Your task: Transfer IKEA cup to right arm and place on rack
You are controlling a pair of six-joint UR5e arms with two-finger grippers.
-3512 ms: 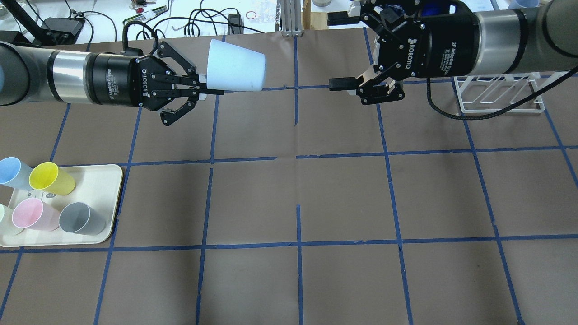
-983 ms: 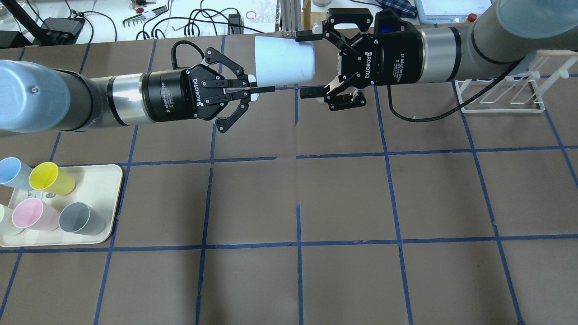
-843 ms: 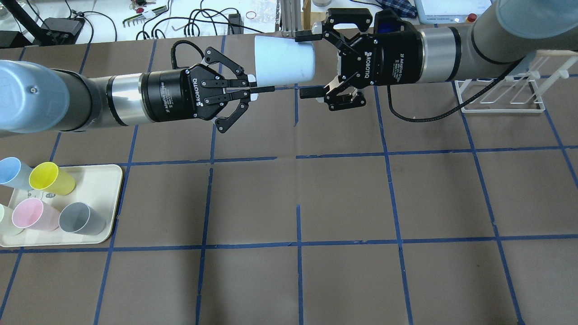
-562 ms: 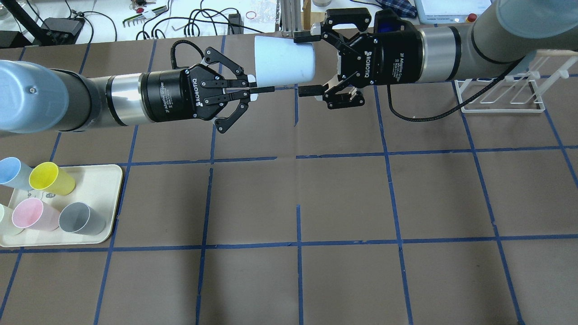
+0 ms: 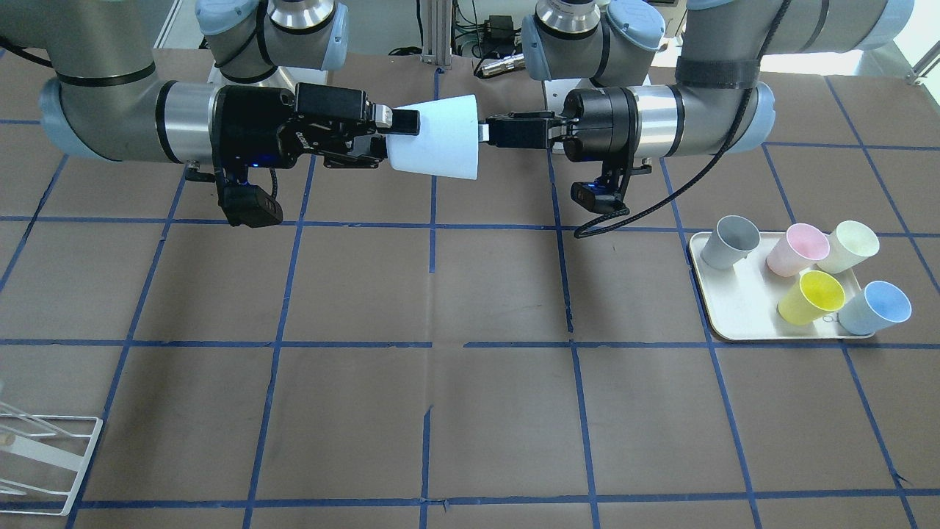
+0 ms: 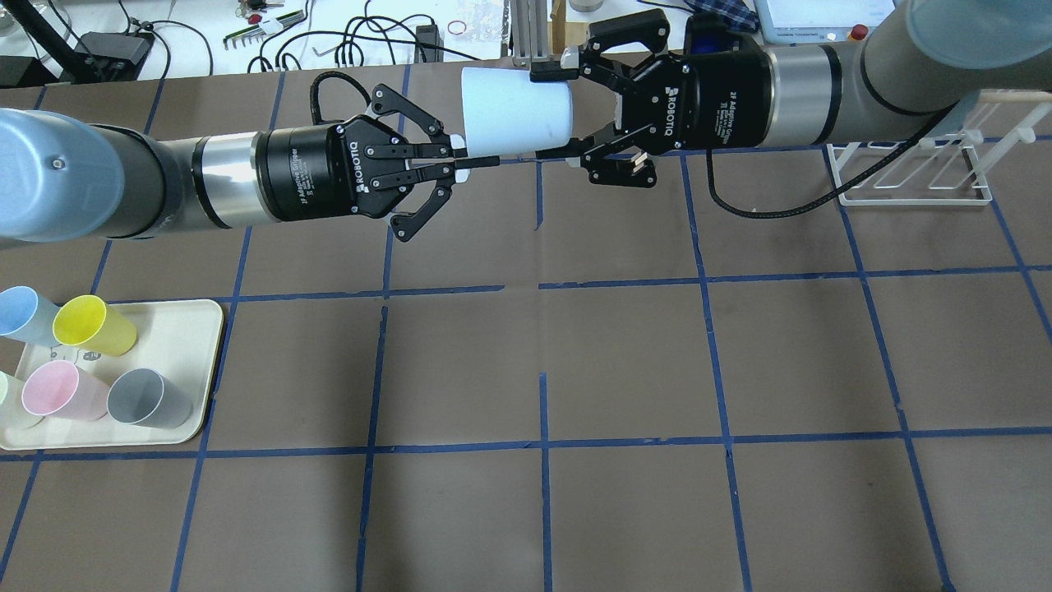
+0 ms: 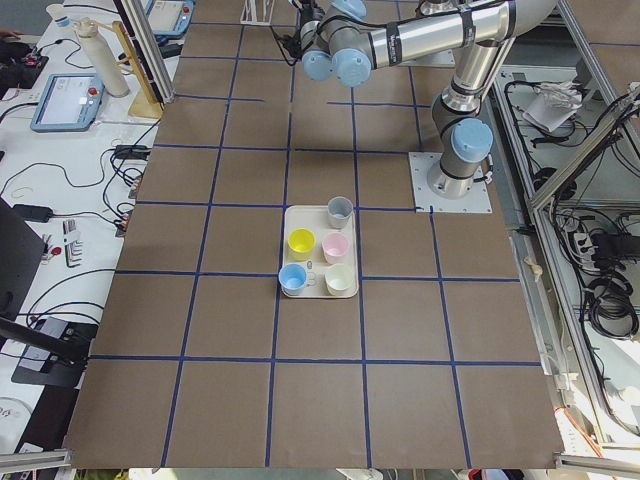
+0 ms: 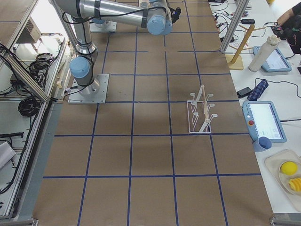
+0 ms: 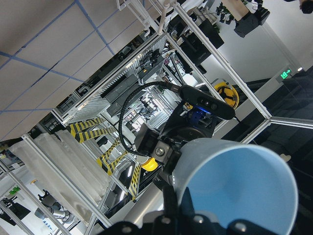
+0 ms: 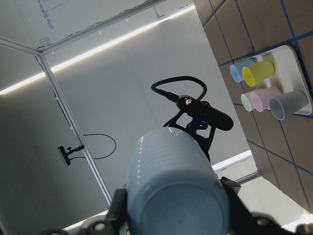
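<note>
Shows pale blue tapered plastic cup (image 6: pixel 516 111) mid-air above brown desk (image 6: pixel 625 353), rim pinched in closed left jaws, base clamped between right jaws; may slip from that shallow tapered hold on early left release.

A brown table (image 6: pixel 625 353) gridded with blue tape (image 6: pixel 542 411) carries a cream tray (image 6: pixel 185 345) at the overhead view's lower left and a white wire rack (image 6: pixel 912 200) at its upper right.

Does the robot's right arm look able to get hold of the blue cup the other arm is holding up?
Probably yes. The left gripper pinches the IKEA cup by its rim, leaving the narrow end bare, and the right gripper has a finger against each side there. Nothing stands between.
</note>
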